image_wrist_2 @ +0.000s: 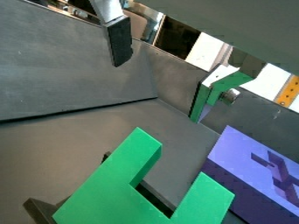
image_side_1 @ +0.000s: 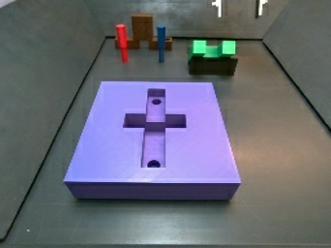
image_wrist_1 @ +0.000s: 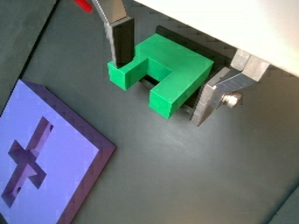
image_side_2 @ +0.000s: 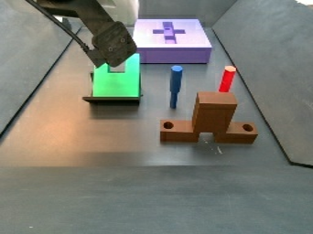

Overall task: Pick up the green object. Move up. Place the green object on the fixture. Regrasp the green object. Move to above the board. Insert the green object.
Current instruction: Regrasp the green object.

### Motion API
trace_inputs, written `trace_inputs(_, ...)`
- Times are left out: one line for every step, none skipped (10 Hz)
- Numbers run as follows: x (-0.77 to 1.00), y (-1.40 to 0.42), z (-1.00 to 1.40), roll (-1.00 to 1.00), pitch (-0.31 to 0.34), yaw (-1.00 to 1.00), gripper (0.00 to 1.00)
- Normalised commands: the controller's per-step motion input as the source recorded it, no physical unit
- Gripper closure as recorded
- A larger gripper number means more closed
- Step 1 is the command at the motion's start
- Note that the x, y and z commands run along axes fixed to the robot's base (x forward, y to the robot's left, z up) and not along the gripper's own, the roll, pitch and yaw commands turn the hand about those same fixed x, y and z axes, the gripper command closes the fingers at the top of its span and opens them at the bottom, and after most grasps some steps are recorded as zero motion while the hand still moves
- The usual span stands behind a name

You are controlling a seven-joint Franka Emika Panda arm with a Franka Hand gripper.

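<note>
The green object [image_wrist_1: 163, 74] is a bright green notched block lying on the dark fixture [image_side_1: 214, 66], at the back right in a side view. It also shows in the other views [image_side_1: 214, 47] [image_side_2: 116, 78] [image_wrist_2: 140, 184]. My gripper [image_wrist_1: 162, 87] hangs above it, open, with one finger to each side and nothing held between them. In a side view the fingertips [image_side_1: 218, 10] show well above the block. The lavender board [image_side_1: 155, 136] with its cross-shaped recess lies flat nearby [image_side_2: 171, 35] [image_wrist_1: 47, 149].
A red peg [image_side_2: 226, 80], a blue peg [image_side_2: 177, 87] and an orange-brown upright block [image_side_2: 214, 119] stand beside the fixture. Grey walls enclose the floor on all sides.
</note>
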Motion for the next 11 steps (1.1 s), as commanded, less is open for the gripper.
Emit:
trace_inputs(-0.23,-0.05,0.0,1.0,-0.277,-0.15,0.0)
trace_inputs(-0.27,-0.02,0.0,1.0,-0.131,-0.1,0.0)
trace_inputs(-0.29,-0.01,0.0,1.0,-0.103,-0.1,0.0)
trace_inputs(-0.3,-0.01,0.0,1.0,-0.077,-0.1,0.0)
trace_inputs(-0.24,-0.03,0.0,1.0,-0.097,-0.07,0.0)
trace_inputs(-0.16,-0.04,0.0,1.0,-0.137,-0.04,0.0)
trace_inputs(-0.15,-0.05,0.0,1.0,-0.137,-0.03,0.0)
trace_inputs(-0.05,-0.06,0.0,1.0,-0.149,0.0,0.0)
trace_inputs(0.08,-0.13,0.04,1.0,-0.14,0.03,0.0)
trace_inputs(0.16,-0.18,0.05,1.0,-0.14,0.05,0.0)
trace_inputs(0.23,-0.19,0.07,1.0,-0.18,0.06,0.0)
